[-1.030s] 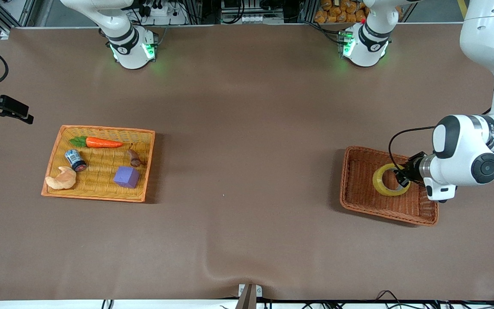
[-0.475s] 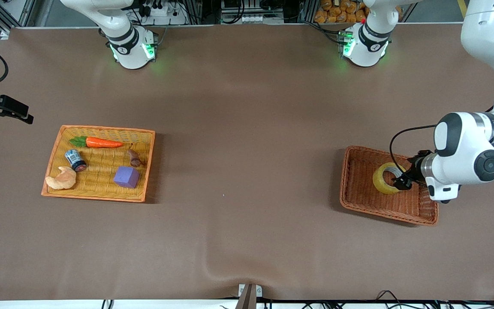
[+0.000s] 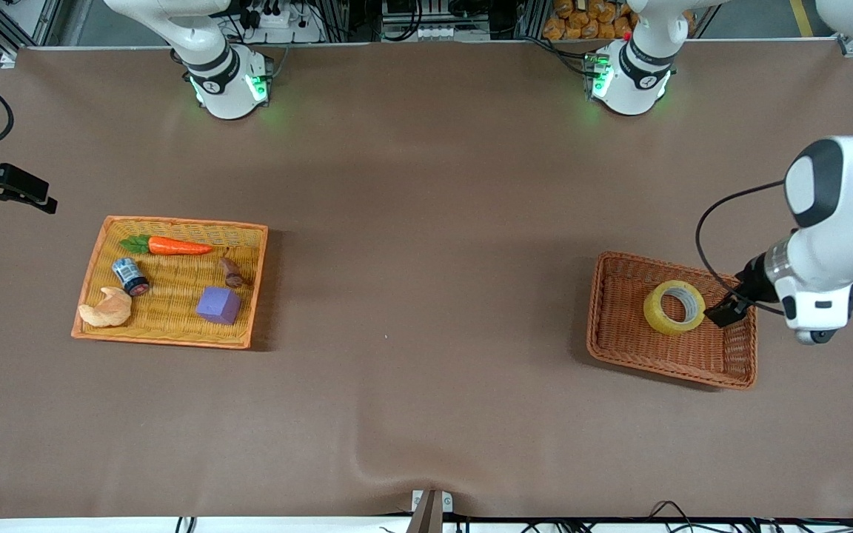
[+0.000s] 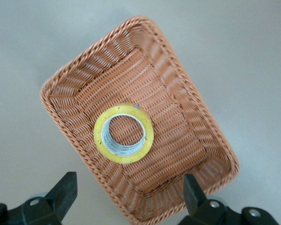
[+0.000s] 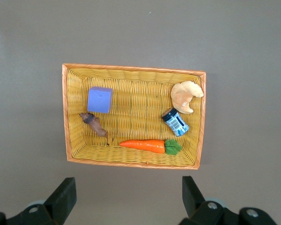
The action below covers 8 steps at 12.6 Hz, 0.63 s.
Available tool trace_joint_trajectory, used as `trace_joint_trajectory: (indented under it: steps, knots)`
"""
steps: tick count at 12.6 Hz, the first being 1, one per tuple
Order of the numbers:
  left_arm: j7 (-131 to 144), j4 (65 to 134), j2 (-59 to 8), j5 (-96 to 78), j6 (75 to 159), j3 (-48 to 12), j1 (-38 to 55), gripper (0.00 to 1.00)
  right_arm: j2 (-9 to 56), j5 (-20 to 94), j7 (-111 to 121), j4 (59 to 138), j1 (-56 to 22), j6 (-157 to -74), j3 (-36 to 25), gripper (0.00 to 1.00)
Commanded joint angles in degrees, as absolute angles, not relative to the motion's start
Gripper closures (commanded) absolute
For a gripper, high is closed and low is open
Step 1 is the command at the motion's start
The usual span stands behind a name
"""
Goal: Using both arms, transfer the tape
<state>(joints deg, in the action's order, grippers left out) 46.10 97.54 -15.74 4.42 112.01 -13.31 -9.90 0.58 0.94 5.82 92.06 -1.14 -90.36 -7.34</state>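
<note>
The tape (image 3: 653, 311), a yellow ring with a grey-white core, lies flat in the brown wicker basket (image 3: 598, 326) toward the left arm's end of the table. My left gripper (image 3: 723, 311) is open and empty, up over the basket's edge beside the tape. In the left wrist view the tape (image 4: 99, 136) lies in the middle of the basket (image 4: 61, 96), ahead of the spread gripper (image 4: 129, 183). My right gripper (image 5: 126, 187) is open and empty, high over the table beside the yellow basket (image 5: 131, 68). It waits.
The yellow basket (image 3: 175, 220) toward the right arm's end holds a carrot (image 3: 178, 246), a small blue-white can (image 3: 130, 275), a croissant (image 3: 106, 309), a purple cube (image 3: 218, 304) and a small brown piece (image 3: 232, 272). Brown table between the baskets.
My left gripper was on the tape's rim in the basket. It has let go and risen toward the left arm's end. The tape tilted briefly and lies flat again.
</note>
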Motion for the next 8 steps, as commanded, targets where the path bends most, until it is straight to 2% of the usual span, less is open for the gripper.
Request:
trace_joint_trajectory:
  steps: [1, 5, 8]
  knots:
    - [40.8, 96.1, -12.3, 5.9, 109.3, -13.5, -10.5, 0.00, 0.4, 0.6, 4.8, 91.2, -0.4, -89.5, -6.7, 0.00]
    - [37.2, 91.5, -9.7, 5.9, 99.4, -14.9, -10.1, 0.00, 0.4, 0.3, 4.8, 91.2, -0.6, -90.3, -6.7, 0.00]
    - [30.9, 91.6, -5.3, 5.5, 95.0, -15.0, -10.2, 0.00, 0.4, 0.4, 4.8, 90.9, -0.7, -90.7, -6.6, 0.00]
